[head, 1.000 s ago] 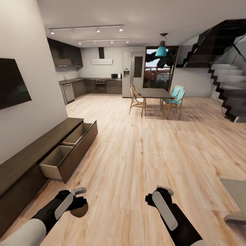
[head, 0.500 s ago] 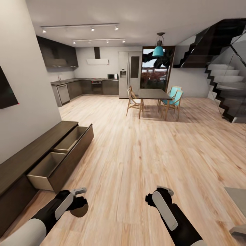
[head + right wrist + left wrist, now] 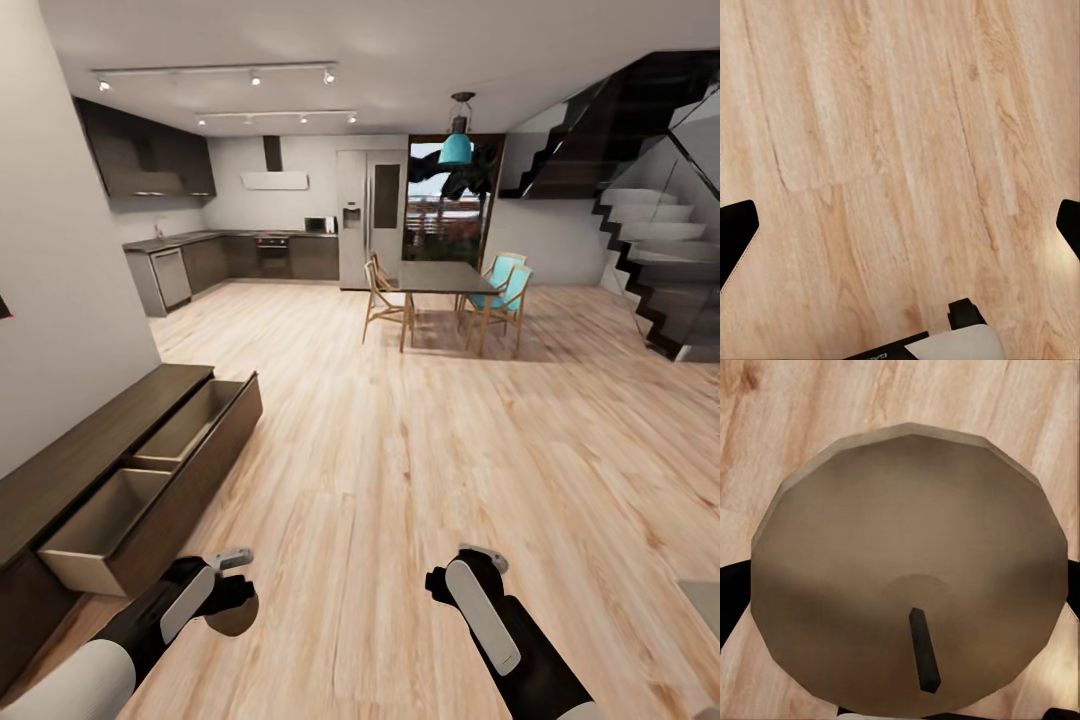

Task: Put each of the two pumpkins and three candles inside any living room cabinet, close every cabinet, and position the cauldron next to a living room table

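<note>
Head view: I'm seeing the cabinet along the wall at my left, two drawers pulled out, and the left claw gripping a candle above the wooden floor. Left wrist view: the candle is sitting clamped between dark fingers. Right wrist view: the right claw is hanging spread wide over bare floor.

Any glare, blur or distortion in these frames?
Head view: wide-angle stretch, walls lean at the edges, kitchen soft; sheen on the floor. Left wrist view: candle held in the left pincer, softly shaded, sharp. Right wrist view: crisp wood grain, faint bright patch near the right pincer's fingertip.
</note>
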Available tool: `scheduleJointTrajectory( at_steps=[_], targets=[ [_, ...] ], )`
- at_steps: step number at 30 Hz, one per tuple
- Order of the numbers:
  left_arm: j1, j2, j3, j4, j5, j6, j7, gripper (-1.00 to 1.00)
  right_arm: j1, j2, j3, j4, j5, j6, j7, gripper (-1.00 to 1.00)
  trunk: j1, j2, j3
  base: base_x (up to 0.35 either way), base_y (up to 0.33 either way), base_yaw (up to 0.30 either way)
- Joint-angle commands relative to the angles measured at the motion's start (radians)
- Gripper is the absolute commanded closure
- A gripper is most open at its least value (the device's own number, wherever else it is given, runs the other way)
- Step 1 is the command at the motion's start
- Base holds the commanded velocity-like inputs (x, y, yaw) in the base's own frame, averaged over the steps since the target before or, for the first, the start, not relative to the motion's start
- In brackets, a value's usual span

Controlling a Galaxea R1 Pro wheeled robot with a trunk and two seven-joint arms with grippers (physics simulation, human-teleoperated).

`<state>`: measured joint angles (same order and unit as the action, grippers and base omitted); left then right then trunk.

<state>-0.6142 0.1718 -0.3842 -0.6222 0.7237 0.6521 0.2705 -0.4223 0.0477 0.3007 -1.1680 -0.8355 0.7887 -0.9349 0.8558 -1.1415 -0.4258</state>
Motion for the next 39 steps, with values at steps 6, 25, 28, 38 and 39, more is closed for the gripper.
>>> scheduleJointTrajectory(
  at_steps=[6,25,28,38,39],
  targets=[
    [-0.001,0.002,-0.007,-0.002,0.009,0.002,0.009,1.0,-0.001,0.0,0.002,-0.001,-0.008,0.003,-0.01,-1.0,0.001,-0.001,-0.001,0.333,0.0,-0.023],
    [-0.001,0.002,-0.006,-0.002,0.01,0.002,0.008,1.0,-0.001,0.0,0.002,-0.001,-0.008,0.003,-0.01,-1.0,0.001,-0.001,-0.001,0.333,0.0,-0.047],
    [-0.001,0.002,-0.007,-0.002,0.01,0.001,0.008,1.0,-0.001,0.0,0.002,-0.001,-0.008,0.003,-0.01,-1.0,0.001,-0.001,-0.001,0.333,0.0,-0.002],
    [-0.001,0.002,-0.007,-0.002,0.01,0.001,0.009,1.0,-0.001,0.0,0.002,-0.002,-0.008,0.003,-0.01,-1.0,0.001,-0.001,-0.001,0.333,0.0,0.0],
    [-0.001,0.002,-0.007,-0.002,0.01,0.001,0.009,1.0,-0.001,0.0,0.002,-0.002,-0.008,0.003,-0.01,-1.0,0.001,-0.001,-0.001,0.333,0.0,0.0]
  ],
)
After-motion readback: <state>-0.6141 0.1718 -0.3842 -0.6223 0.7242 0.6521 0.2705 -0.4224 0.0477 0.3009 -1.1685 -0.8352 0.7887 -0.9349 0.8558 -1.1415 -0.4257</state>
